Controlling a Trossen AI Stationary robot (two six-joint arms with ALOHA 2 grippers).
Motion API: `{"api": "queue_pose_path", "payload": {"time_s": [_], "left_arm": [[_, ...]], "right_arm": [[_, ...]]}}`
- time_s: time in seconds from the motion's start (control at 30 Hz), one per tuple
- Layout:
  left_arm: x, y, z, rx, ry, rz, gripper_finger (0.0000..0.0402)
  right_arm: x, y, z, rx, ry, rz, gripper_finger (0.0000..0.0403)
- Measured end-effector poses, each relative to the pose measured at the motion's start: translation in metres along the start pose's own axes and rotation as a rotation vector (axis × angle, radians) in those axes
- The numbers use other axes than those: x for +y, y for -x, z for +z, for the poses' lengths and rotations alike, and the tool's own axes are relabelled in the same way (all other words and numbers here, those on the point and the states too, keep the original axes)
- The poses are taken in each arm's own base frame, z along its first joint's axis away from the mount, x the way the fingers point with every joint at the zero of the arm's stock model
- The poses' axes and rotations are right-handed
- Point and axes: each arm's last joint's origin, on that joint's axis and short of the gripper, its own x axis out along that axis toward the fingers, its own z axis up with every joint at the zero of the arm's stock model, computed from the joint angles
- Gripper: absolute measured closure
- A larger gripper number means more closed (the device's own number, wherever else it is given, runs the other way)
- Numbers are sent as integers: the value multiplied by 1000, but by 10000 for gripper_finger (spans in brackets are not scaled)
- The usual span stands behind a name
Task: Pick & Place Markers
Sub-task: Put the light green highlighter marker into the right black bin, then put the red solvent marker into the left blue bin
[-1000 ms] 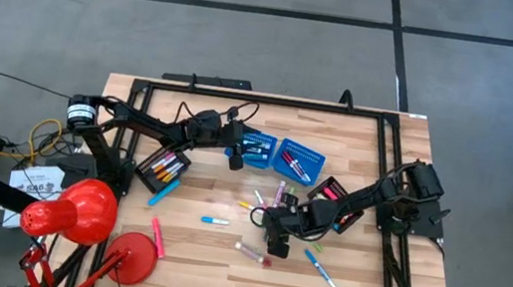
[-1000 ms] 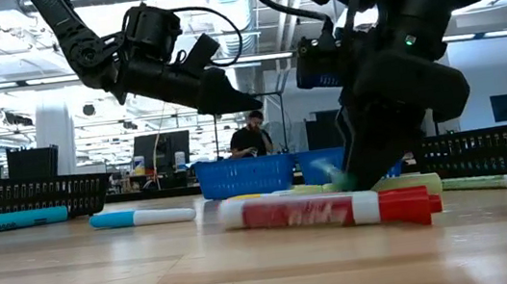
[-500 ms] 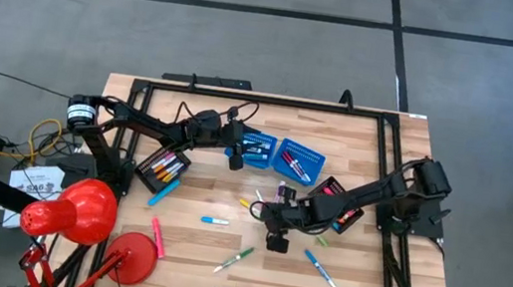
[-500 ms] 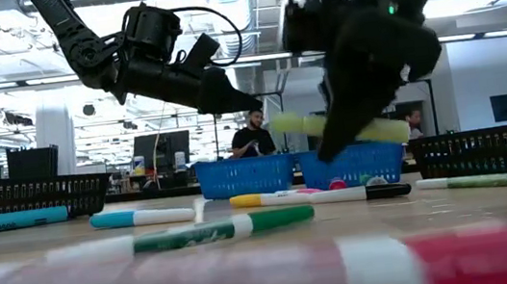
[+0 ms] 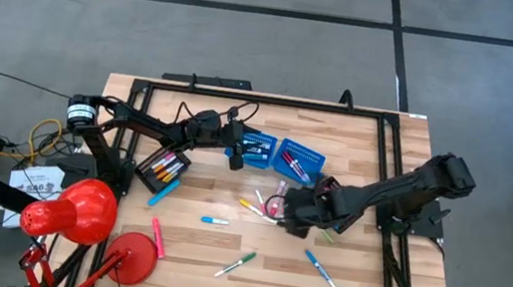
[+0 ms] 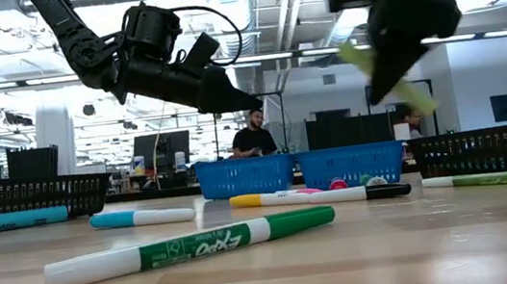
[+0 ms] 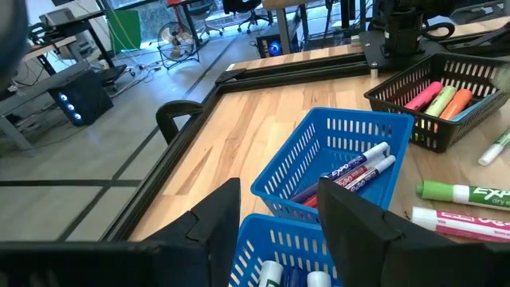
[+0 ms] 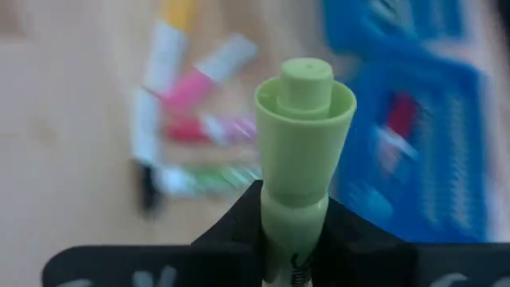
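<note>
Right wrist view: a light green marker [image 8: 304, 151] is pinched in the right hand [image 8: 296, 231] — lifted off the surface [image 5: 218, 274], just before the two blue baskets [image 5: 280, 154]. Left hand [image 5: 235, 160] hangs beside those baskets, fingers apart, holding nothing.

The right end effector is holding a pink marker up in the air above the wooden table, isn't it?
Not quite: the marker is light green, not pink. The right wrist view shows the right end effector shut on the light green plastic marker, and the low view shows that marker lifted in the air, well above the wooden table.
</note>
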Motion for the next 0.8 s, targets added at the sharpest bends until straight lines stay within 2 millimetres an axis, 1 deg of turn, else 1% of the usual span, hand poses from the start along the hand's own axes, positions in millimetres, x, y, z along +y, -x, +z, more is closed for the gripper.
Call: {"api": "queue_pose_path", "payload": {"time_s": [0.1,0.23,0.3,0.37,0.53,0.6,0.8], "left_arm": [[0,0,0,0,0,0,238],[0,0,0,0,0,0,238],[0,0,0,-1,0,0,238],[0,0,0,-1,0,0,238],[0,0,0,-1,11,0,238],[0,0,0,-2,29,0,238],[0,0,0,-2,73,-1,238]], "right_arm": [[-16,14,-16,105,-106,-83,343],[-31,26,-34,211,-247,-177,352],[-32,24,-44,247,-299,-183,357],[-30,17,-51,278,-337,-163,356],[-24,-4,-67,319,-355,-128,324],[-24,-7,-70,327,-360,-126,310],[-27,-7,-67,322,-377,-124,279]]}}
